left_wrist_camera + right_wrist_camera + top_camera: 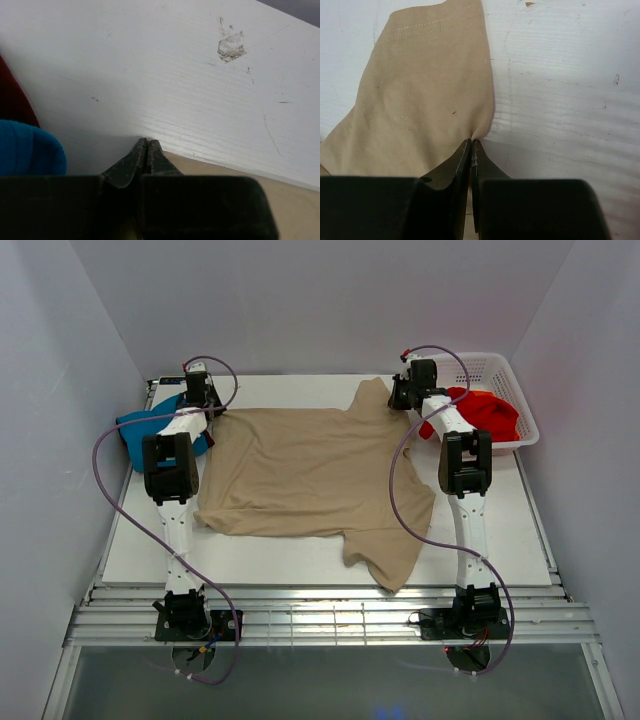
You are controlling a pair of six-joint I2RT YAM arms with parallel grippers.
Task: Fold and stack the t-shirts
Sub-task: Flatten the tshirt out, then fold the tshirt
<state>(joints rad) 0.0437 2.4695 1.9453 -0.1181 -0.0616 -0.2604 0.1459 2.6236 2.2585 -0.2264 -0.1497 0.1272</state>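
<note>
A tan t-shirt (pixel 310 475) lies spread over the middle of the white table (pixel 300 560), one sleeve reaching the front edge. My left gripper (pixel 205 400) is at its far left corner. In the left wrist view its jaws are pressed together at the tan cloth's edge (pixel 250 185), the gripper (pixel 146 142) shut on it. My right gripper (pixel 405 395) is at the far right sleeve. It (pixel 471 141) is shut on the puckered edge of the tan t-shirt (pixel 420 100). A teal t-shirt (pixel 150 430) lies bunched at the left. A bright red t-shirt (pixel 485 410) sits in the basket.
A white lattice basket (pixel 495 370) stands at the back right corner, beside the right arm. In the left wrist view, teal cloth (pixel 25 150) and a strip of dark red cloth (pixel 10 100) lie just left of the fingers. Walls close in both sides and the back.
</note>
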